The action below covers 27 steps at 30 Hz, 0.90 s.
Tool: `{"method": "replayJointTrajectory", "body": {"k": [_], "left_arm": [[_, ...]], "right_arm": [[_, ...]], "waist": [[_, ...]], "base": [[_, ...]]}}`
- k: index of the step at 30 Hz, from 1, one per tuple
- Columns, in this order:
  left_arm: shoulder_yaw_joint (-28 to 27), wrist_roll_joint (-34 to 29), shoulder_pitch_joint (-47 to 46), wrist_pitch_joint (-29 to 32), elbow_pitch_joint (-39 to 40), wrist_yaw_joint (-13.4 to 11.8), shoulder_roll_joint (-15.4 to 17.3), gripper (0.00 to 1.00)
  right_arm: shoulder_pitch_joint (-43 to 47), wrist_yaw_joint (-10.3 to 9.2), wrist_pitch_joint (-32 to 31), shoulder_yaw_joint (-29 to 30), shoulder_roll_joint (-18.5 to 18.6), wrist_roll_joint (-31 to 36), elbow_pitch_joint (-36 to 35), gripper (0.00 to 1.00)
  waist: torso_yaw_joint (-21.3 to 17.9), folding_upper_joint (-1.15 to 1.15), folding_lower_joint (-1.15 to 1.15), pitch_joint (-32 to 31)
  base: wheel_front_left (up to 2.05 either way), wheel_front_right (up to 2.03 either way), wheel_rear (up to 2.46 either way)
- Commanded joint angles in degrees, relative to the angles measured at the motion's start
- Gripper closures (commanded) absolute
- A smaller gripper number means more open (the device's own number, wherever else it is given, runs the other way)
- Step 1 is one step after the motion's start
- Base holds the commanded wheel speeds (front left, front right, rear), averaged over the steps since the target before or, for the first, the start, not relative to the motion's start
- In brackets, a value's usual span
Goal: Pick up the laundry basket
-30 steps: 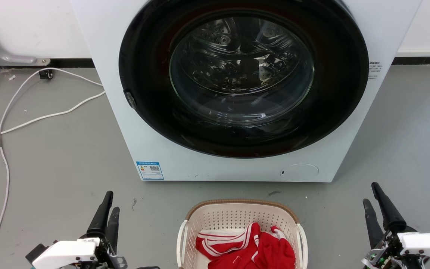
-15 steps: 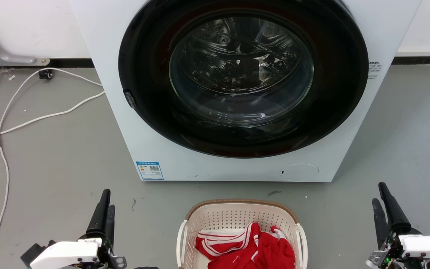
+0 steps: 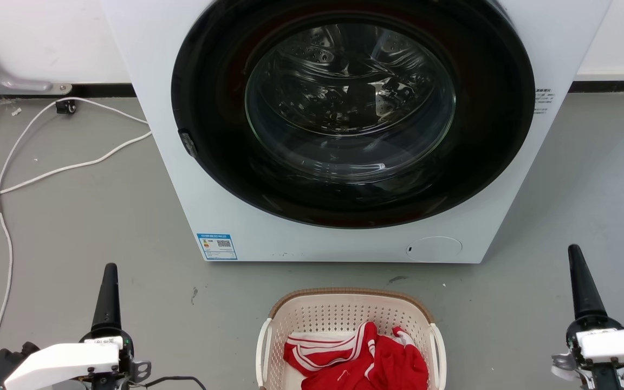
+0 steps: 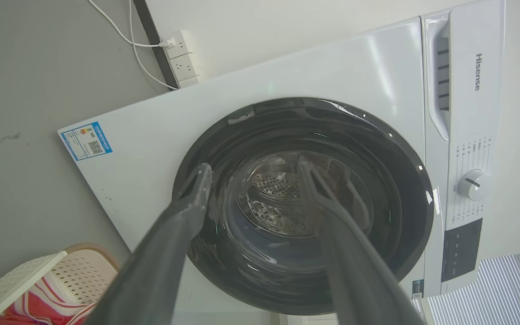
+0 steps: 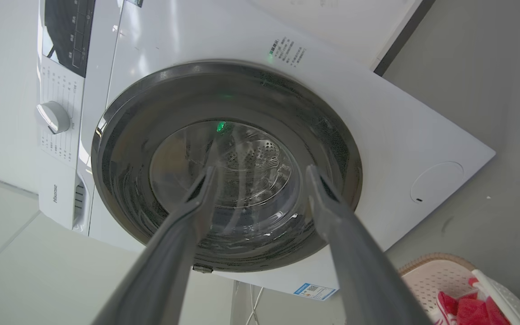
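Observation:
The laundry basket point(image 3: 351, 296), cream perforated plastic with a brown rim and white side handles, stands on the grey floor at the bottom centre of the head view, in front of the washing machine. A red garment with white stripes point(image 3: 355, 360) lies in it. My left gripper point(image 3: 110, 268) hovers well left of the basket and my right gripper point(image 3: 575, 249) well right of it, both apart from it. Each wrist view has its fingers spread with nothing between: left gripper point(image 4: 255, 167), right gripper point(image 5: 261, 169). A corner of the basket point(image 4: 39, 282) point(image 5: 440, 277) appears in each wrist view.
A white front-loading washing machine point(image 3: 182, 184) with a dark round door point(image 3: 209, 135), shut, stands just behind the basket. A white cable point(image 3: 3, 195) trails over the floor at the left, running to a power strip point(image 4: 181, 58) on the wall. Grey floor lies on both sides of the basket.
Both grippers have moved outward, away from the basket, and rolled so their two fingers line up edge-on in the head view. The basket and garment have not moved.

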State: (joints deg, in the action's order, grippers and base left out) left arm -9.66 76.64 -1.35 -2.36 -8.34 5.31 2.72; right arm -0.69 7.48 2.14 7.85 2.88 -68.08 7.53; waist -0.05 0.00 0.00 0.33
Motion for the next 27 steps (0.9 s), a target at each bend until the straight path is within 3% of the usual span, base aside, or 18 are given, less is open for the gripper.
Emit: {"method": "replayJointTrajectory", "body": {"k": [1,4,11,18,27], "left_arm": [[-0.16,-1.35,-0.27,-0.63,1.81,-0.55,0.18,0.00],[-0.18,-3.11,-0.14,-1.04,2.88,-0.77,0.18,0.00],[1.67,-14.32,0.17,-2.38,8.83,-3.66,0.19,0.00],[7.19,-26.06,1.31,-3.65,13.41,-6.44,0.19,0.00],[12.88,-37.95,2.36,-5.12,15.21,-4.11,0.20,0.00]], "right_arm": [[-0.53,0.01,0.72,-0.44,0.15,5.09,-2.59,0.00],[-0.54,0.01,1.15,-0.32,0.16,7.92,-3.67,0.00],[-0.44,0.01,2.51,-1.68,0.14,19.80,-7.93,0.00],[0.41,0.01,3.76,-3.13,0.13,28.99,-10.60,0.00],[1.52,0.01,5.26,-4.78,0.12,39.80,-12.17,0.00]], "waist": [[0.00,0.00,0.00,0.04],[0.00,0.00,0.00,0.07],[0.04,0.00,0.00,0.26],[0.06,0.00,0.00,0.38],[-0.02,0.00,0.00,0.43]], "base": [[0.00,0.00,0.00],[0.00,0.00,0.00],[0.00,0.00,0.00],[0.00,0.00,0.00],[0.00,0.00,0.00]]}}
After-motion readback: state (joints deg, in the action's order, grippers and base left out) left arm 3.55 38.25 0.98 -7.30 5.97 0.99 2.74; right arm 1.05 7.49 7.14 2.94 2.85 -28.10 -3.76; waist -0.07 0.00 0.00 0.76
